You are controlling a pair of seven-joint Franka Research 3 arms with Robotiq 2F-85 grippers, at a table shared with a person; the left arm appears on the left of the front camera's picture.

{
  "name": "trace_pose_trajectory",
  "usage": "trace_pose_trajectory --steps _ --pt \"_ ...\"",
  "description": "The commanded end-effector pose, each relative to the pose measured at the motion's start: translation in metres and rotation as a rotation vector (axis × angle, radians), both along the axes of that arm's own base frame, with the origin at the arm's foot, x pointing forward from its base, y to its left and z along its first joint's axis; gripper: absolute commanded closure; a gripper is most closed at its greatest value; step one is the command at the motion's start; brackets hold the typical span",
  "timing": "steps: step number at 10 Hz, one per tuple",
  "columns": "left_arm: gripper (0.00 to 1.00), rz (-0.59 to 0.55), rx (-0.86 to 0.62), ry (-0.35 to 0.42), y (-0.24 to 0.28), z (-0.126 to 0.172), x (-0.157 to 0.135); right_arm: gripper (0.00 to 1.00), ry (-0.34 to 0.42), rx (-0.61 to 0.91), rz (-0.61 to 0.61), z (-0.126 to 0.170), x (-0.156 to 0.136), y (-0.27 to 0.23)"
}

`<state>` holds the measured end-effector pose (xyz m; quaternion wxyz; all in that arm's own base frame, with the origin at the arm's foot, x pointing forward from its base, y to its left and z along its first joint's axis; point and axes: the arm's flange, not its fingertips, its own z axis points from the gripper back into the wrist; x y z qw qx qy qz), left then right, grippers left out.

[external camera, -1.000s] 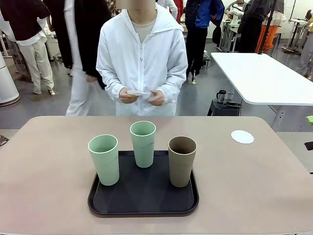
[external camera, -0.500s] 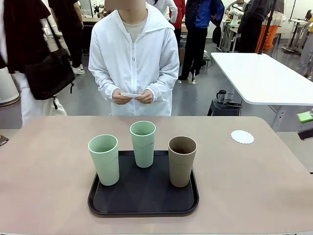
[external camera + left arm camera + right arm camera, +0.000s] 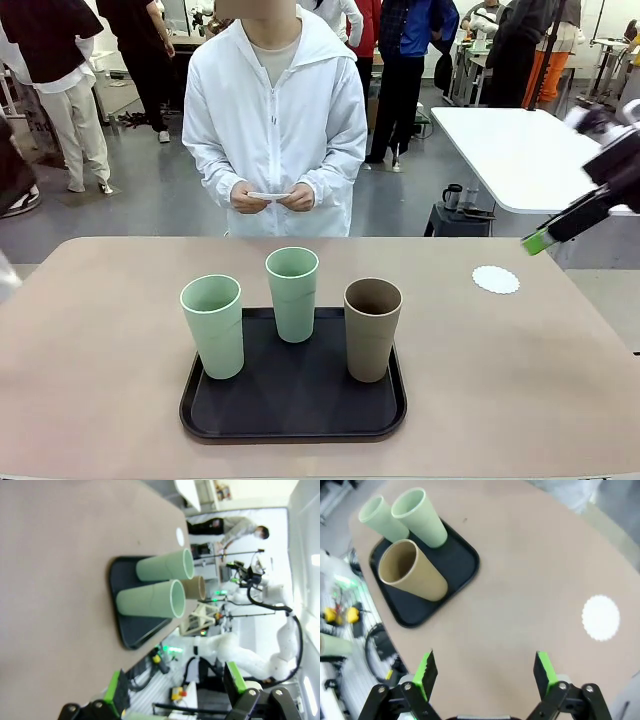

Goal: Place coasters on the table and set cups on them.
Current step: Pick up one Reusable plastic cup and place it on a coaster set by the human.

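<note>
- Our table (image 3: 90, 340) carries the black tray (image 3: 290, 412) with all three cups on it: left green cup (image 3: 212, 325), middle green cup (image 3: 292, 293) and brown cup (image 3: 372, 328).
- Our right gripper (image 3: 485, 667) hovers above the table, jaws wide and empty; our left gripper (image 3: 175, 685) likewise.
- One coaster (image 3: 496, 280) lies far right on the table; the person's hands (image 3: 272, 197) hold something thin and white, likely more.
- We judge coaster-laying unfinished; next, lift a cup onto that coaster.

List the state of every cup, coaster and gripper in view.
Left green cup: upright, empty, on the tray.
Rear green cup: upright, empty, on the tray.
Brown cup: upright, empty, on the tray.
Lone coaster: flat on the table, nothing on it.
Held coasters: in the person's hands.
Left gripper: open, empty.
Right gripper: open, empty, above the table.
</note>
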<state>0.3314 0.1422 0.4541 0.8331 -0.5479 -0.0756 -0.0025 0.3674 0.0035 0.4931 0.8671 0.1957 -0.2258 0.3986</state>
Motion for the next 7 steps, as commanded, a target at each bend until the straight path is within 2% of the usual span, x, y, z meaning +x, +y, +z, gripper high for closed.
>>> trace_pose_trajectory --steps 1,3,4,5,7 --pt "0.0 0.001 -0.011 -0.008 -0.001 0.001 0.001 0.0 -0.075 -0.074 0.069 -0.041 0.008 0.031" --pt "0.0 0.001 -0.011 -0.008 -0.001 0.001 0.001 0.0 -0.054 -0.088 0.154 -0.058 0.002 0.057" --pt "0.0 0.001 -0.011 -0.008 -0.001 0.001 0.001 0.0 -0.014 -0.029 0.169 -0.059 0.0 0.059" --pt "0.0 0.001 -0.011 -0.008 -0.001 0.001 0.001 0.0 -0.049 -0.086 0.124 -0.044 0.004 0.057" --pt "0.0 0.001 -0.011 -0.008 -0.001 0.001 0.001 0.0 -0.049 -0.086 0.124 -0.044 0.004 0.057"
